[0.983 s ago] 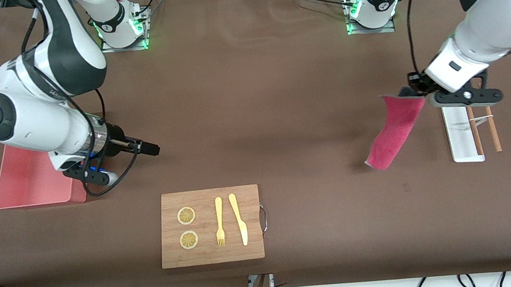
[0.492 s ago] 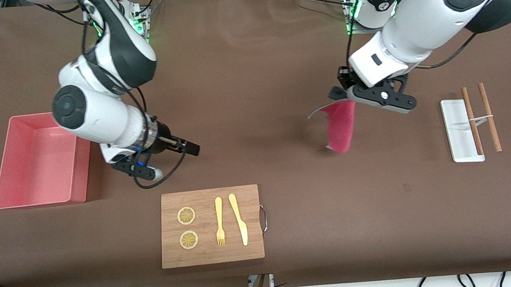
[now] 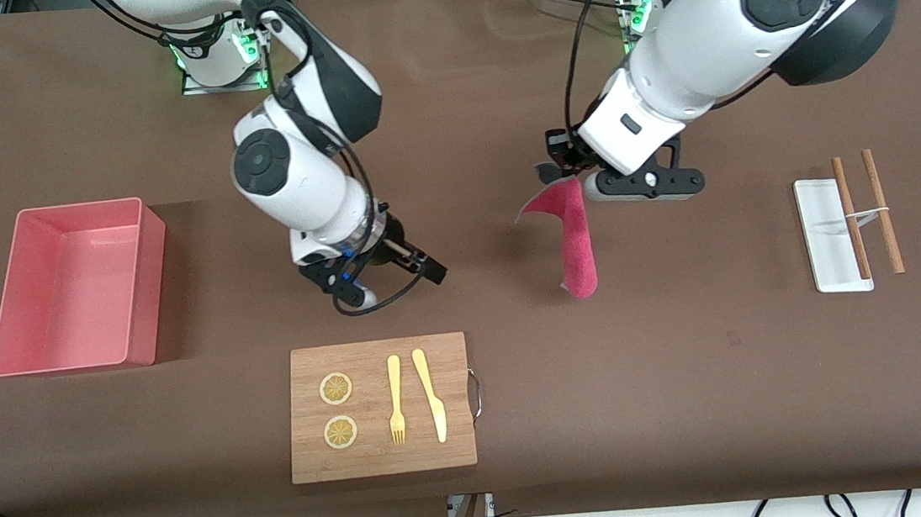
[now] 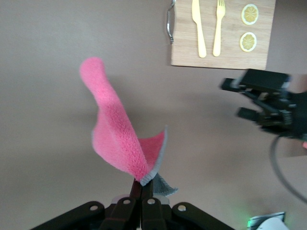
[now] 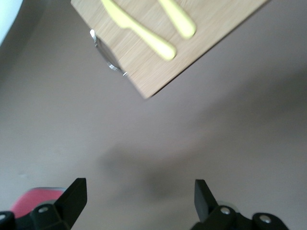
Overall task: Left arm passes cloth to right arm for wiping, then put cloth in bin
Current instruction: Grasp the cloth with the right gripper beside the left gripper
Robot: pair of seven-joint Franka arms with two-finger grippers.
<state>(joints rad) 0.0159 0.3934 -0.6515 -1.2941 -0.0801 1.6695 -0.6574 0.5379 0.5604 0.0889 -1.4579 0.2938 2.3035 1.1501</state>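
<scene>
Both arms have swung inward. My left gripper (image 3: 566,174), fingers pinched on the cloth (image 3: 575,239), dangles it mid-frame over the worktop (image 3: 494,78); right gripper (image 3: 432,271), fingers spread empty, points toward it.

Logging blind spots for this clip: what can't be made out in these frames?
- Front view: the left tool's grip on the cloth is hidden by the arm's wrist; the left wrist view shows it shut on a corner.
- Front view: the right tool's opening is too small; the right wrist view shows it open.
- Right wrist view: cutting board cut off by the edge, blurred.
</scene>
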